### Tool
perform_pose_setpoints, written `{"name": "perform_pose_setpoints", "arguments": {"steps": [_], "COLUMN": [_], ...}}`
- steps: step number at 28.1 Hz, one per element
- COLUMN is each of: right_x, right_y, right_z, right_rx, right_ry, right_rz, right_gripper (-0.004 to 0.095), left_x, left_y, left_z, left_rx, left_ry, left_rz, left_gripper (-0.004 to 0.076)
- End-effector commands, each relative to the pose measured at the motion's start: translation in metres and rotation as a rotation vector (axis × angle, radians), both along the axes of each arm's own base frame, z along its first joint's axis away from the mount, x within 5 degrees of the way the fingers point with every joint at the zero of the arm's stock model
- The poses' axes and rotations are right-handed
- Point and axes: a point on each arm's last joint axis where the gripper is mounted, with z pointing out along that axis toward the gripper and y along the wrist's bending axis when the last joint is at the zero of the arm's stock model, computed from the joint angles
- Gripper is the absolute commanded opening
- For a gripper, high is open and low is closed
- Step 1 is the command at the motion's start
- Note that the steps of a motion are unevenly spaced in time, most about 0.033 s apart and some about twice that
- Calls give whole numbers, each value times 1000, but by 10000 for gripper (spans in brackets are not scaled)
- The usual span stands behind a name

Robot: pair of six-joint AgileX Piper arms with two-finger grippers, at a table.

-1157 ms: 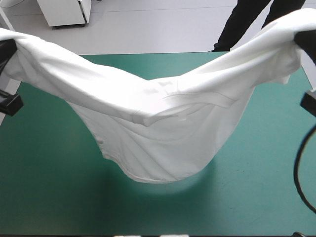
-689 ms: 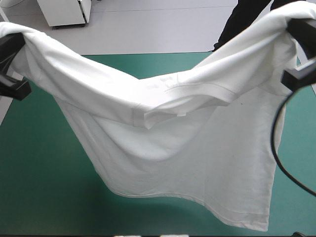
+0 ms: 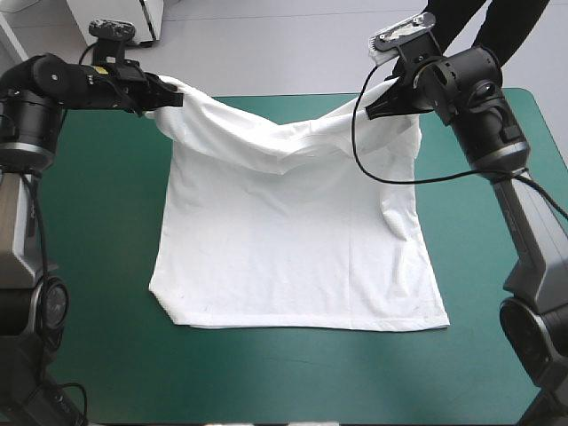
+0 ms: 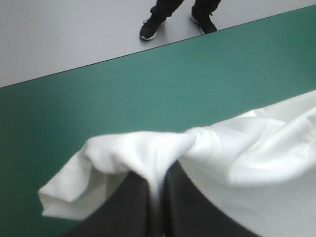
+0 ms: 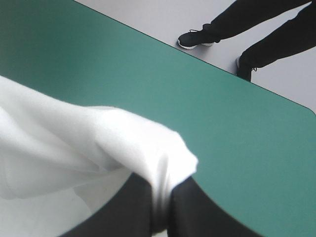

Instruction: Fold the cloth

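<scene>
The white T-shirt (image 3: 293, 240) lies with its hem end flat on the teal-green cover, toward the near edge. Its far end is held up off the table and sags in the middle between the two arms. My left gripper (image 3: 169, 93) is shut on the T-shirt's far left corner; in the left wrist view its black fingers (image 4: 138, 202) pinch the T-shirt (image 4: 237, 158), which drapes over them. My right gripper (image 3: 380, 108) is shut on the far right corner; the T-shirt (image 5: 59, 148) bunches over its fingers (image 5: 190, 207).
Bare teal-green cover (image 3: 98, 266) shows left, right and in front of the T-shirt. The table's far edge (image 4: 148, 47) runs just beyond both grippers. The near hem (image 3: 302, 324) lies well back from the front edge.
Both arms have moved away toward the far edge and lowered. The T-shirt, hanging in the air just before, now lies spread on the table with only its far end lifted.
</scene>
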Motion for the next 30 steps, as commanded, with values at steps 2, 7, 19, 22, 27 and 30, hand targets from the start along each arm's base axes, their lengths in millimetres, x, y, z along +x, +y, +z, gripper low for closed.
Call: {"name": "perform_pose_setpoints", "arguments": {"steps": [2,7,19,22,27,30], "right_x": [19,53,99,103,107,102], "right_y": [-21,-27,-24,-30,-60,-82], "right_z": [10,-26,-99,-107,-108,-112], "right_rx": [14,-18,45,82,182,298], "right_ry": [-141,-79,115,157,171,270], "right_rz": [-42,-62,-4,51,38,23], "right_gripper": [-13,-13,-2,94,500,568], "left_x": [20,48,91,96,97,85], "left_y": [-5,-4,-18,-23,-30,-28], "left_z": [6,-22,-89,-101,-109,-107], "left_rx": [-116,-120,-109,-92,-56,-48], "left_ry": [-145,-138,-31,-13,-3,94], "left_rz": [6,26,22,0,-51,-84], "left_gripper": [-22,-22,-21,26,336,439]}}
